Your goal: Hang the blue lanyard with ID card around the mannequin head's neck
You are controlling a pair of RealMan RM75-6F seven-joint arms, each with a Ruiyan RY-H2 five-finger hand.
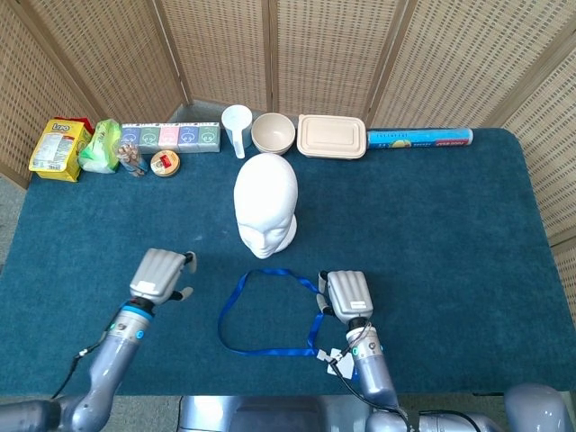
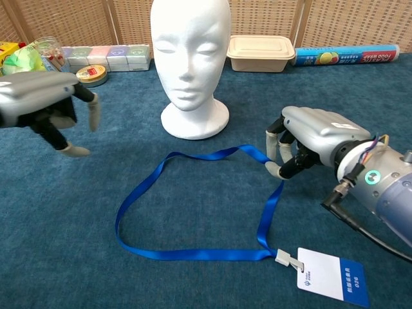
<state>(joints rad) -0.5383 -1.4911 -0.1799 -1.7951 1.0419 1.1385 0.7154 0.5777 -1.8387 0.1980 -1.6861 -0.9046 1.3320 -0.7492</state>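
Right hand [image 2: 302,138] fingers curl onto blue lanyard [image 2: 193,212]; left hand [image 2: 48,106] hovers spread, holding nothing.

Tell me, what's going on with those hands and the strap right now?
Left hand open, empty. Right hand touching blue lanyard, grip unclear. Lanyard flat before mannequin head.

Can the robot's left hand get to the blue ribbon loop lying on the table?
Probably yes. The left hand hangs open just beside the flat blue lanyard loop, with only bare blue tablecloth between them.
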